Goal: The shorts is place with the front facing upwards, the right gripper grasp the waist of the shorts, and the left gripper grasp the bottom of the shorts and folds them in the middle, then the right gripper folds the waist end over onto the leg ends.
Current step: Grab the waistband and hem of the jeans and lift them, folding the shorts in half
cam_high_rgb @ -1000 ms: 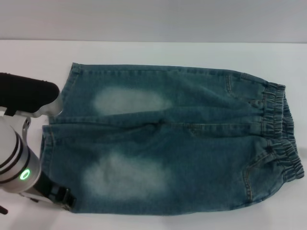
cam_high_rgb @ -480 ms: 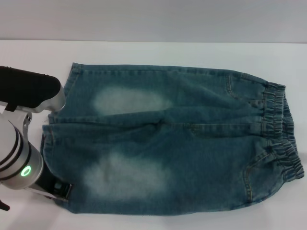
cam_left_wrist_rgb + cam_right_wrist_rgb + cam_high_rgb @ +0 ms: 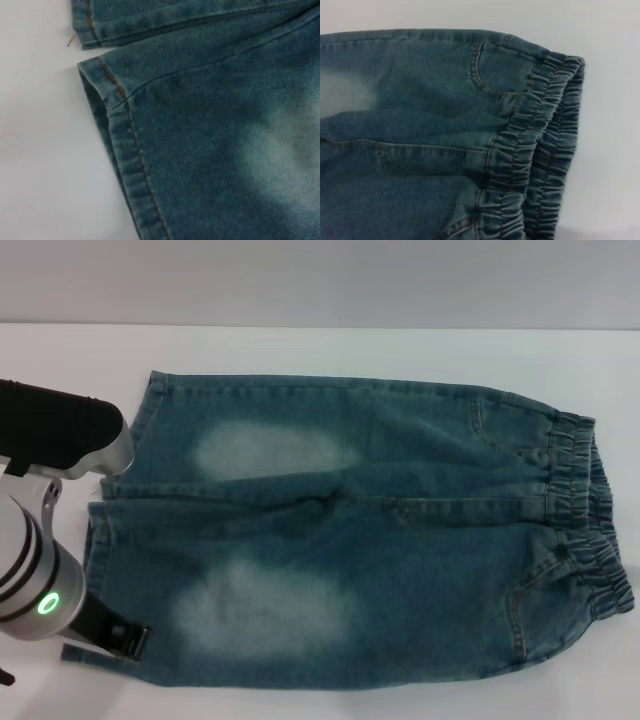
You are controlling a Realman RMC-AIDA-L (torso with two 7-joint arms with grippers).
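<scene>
Since a second ago, the left tool [image 3: 105, 640] has closed on the near corner of the near leg hem of the shorts [image 3: 400, 540] and lifted it a little; the rest of the shorts has not shifted. They lie flat and front-up on the white counter [image 3: 320, 355], spread lengthwise. The waist [image 3: 590, 510], a puckered elastic band, is at the end away from the left tool. The bottom of the shorts [image 3: 100, 530], two flat stitched hems, is at the end beside the left tool. The left arm, silver-white with black bands and a green light, reaches in over that hem end, and its black tool tip sits at the near corner of the near leg. That tool is pinching the cloth. The left wrist view looks onto the two leg hems lying flat, apart from each other. The right tool is nowhere in sight; its wrist view looks onto the waist and a stitched pocket [image 3: 495, 70].
</scene>
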